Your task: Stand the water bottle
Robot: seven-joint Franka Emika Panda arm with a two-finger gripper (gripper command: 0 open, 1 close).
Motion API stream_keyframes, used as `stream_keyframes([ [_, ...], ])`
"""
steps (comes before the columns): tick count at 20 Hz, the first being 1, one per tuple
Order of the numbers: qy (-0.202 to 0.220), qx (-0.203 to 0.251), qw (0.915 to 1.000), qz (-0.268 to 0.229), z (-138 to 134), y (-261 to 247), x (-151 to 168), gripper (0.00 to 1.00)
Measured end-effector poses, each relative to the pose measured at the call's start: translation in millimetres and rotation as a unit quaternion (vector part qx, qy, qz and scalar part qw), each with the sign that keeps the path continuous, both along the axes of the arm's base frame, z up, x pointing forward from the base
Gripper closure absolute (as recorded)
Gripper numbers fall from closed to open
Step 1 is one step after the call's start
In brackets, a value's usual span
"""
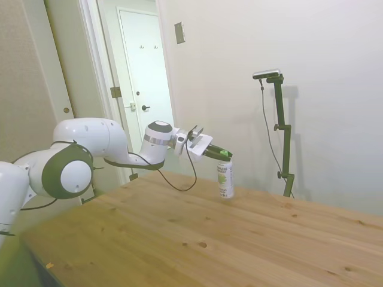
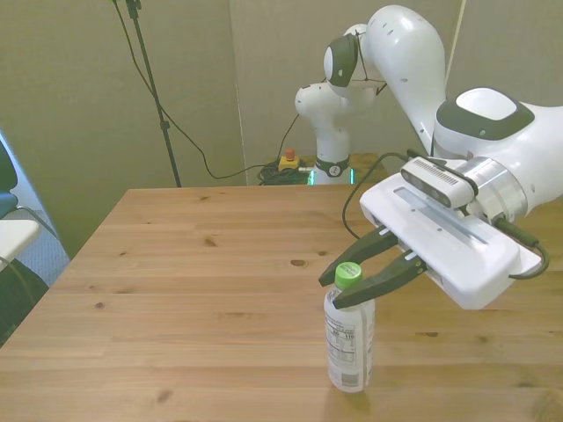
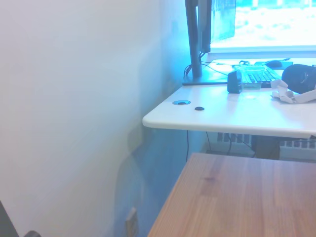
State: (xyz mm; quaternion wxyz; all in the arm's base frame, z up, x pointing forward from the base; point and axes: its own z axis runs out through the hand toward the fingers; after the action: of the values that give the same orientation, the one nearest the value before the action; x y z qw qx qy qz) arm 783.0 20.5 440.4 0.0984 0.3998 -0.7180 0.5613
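The water bottle (image 2: 350, 345) is held upright just above the wooden table (image 2: 176, 264), near the front edge in the front view. It is a slim clear bottle (image 1: 225, 179) with a white label and a green cap (image 2: 348, 273). My gripper (image 2: 332, 290) reaches in sideways at cap height, with one dark finger pressed against each side of the cap. The side view shows the gripper (image 1: 226, 155) level at the bottle's top. The bottle is out of the wrist view.
The wrist view shows the table's corner (image 3: 237, 197) and, beyond a gap, a white desk (image 3: 222, 118) with a monitor and small items. A wall lies close behind the table in the side view. Cables and a red button (image 2: 288, 159) sit by the robot's base.
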Motion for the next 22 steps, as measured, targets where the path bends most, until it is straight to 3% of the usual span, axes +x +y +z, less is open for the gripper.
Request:
stream_keyframes([
  [3, 0.004, -0.003, 1.0000, -0.001, -11, 1, 4, 1.00],
  [4, 0.005, -0.003, 1.0000, -0.001, -14, 1, 4, 0.00],
  [22, 0.012, -0.008, 0.9999, -0.008, -13, -4, 4, 0.00],
])
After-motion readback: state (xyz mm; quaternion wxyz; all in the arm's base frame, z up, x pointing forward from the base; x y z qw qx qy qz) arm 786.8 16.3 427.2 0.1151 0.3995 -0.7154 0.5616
